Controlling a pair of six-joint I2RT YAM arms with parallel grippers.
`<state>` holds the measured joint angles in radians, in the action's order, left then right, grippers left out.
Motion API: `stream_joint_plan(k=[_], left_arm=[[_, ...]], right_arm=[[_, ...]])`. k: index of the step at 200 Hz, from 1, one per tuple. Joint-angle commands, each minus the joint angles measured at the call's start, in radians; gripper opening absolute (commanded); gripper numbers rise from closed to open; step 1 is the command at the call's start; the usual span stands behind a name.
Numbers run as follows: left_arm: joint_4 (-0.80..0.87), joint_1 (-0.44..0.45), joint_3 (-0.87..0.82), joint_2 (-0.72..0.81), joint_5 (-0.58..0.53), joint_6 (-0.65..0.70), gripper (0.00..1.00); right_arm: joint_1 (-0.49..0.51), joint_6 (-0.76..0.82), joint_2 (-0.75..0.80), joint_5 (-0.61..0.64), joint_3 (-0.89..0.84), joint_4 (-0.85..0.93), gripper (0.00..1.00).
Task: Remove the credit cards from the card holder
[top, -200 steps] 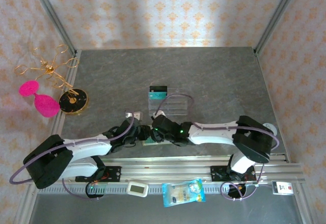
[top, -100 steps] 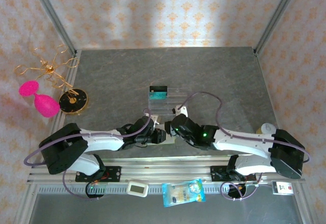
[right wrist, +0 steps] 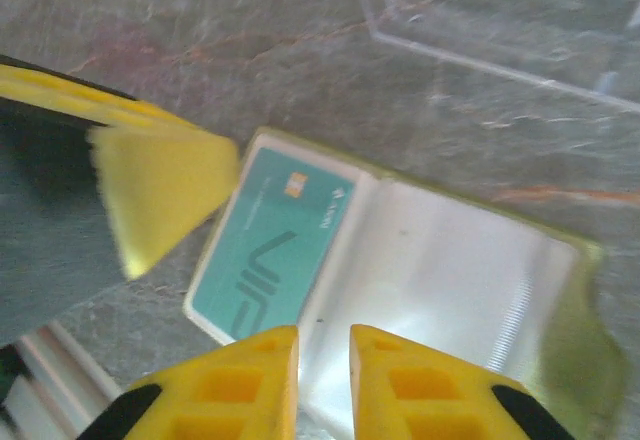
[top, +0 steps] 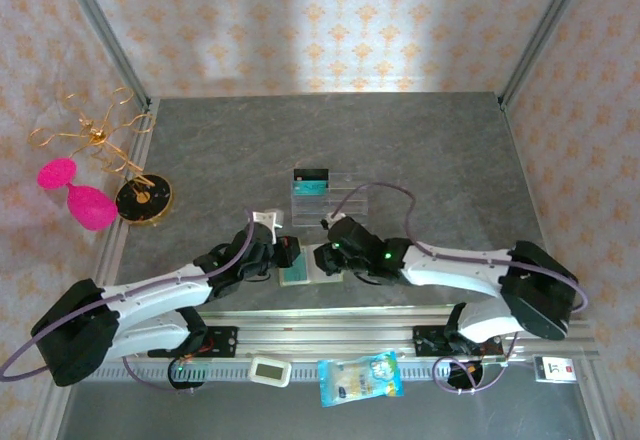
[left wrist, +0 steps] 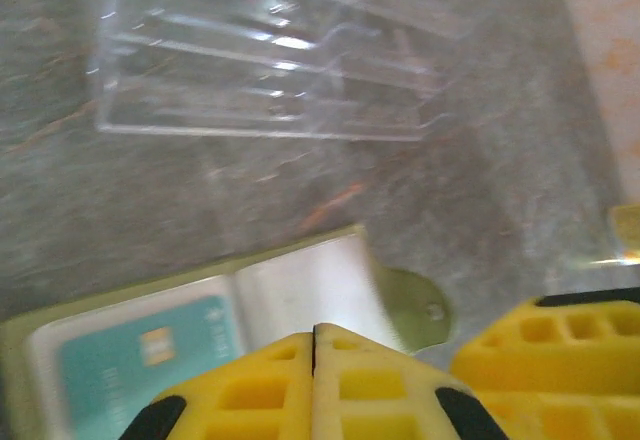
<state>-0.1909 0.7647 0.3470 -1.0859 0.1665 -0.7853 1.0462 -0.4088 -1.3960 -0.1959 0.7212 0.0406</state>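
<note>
The card holder (top: pixel 322 265) lies open and flat near the table's front edge, olive outside with pale pockets (right wrist: pixel 450 270). One teal credit card (right wrist: pixel 275 250) sits in its left half, also seen as the teal credit card (left wrist: pixel 130 355). Another teal card and a black card rest in the clear tray (top: pixel 332 205). My left gripper (left wrist: pixel 314 345) is shut with nothing in it, just over the holder's pale pocket (left wrist: pixel 310 290). My right gripper (right wrist: pixel 323 345) hovers over the holder's middle fold, its jaws a narrow gap apart with nothing between them. The two grippers are close together.
The clear plastic tray (left wrist: pixel 270 70) stands just beyond the holder. At the table's left edge are a gold wire stand (top: pixel 95 135), a pink object (top: pixel 85 200) and a black-and-gold disc (top: pixel 144 200). A snack packet (top: pixel 360 377) and a small white device (top: pixel 269 369) lie on the front rail.
Both arms swung right, then came back left over the holder. The left gripper closed fully and the right jaws narrowed. The teal card in the holder now shows between the grippers.
</note>
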Motion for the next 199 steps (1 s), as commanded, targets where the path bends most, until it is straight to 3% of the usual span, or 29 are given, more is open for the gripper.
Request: stream_joint_plan(k=[1,79,119,151,199], left_arm=[[0.06,-0.003,-0.029,-0.029,-0.027,0.013,0.02],[0.042,-0.011,-0.044,-0.087,-0.024,0.027,0.0],[0.082,-0.011,-0.042,-0.067,-0.047,0.04,0.0],[0.122,-0.01,-0.04,-0.068,-0.089,0.035,0.0],[0.092,-0.011,-0.053,-0.117,-0.101,0.049,0.0]], right_arm=[[0.002,0.042,-0.076,-0.097,0.044,-0.01,0.17],[0.001,-0.033,-0.163,-0.039,-0.026,0.013,0.08],[-0.001,-0.009,-0.102,-0.057,0.053,0.024,0.14],[-0.006,-0.03,-0.18,-0.161,0.111,-0.015,0.23],[-0.052,-0.09,-0.262,-0.212,0.136,-0.086,0.24]])
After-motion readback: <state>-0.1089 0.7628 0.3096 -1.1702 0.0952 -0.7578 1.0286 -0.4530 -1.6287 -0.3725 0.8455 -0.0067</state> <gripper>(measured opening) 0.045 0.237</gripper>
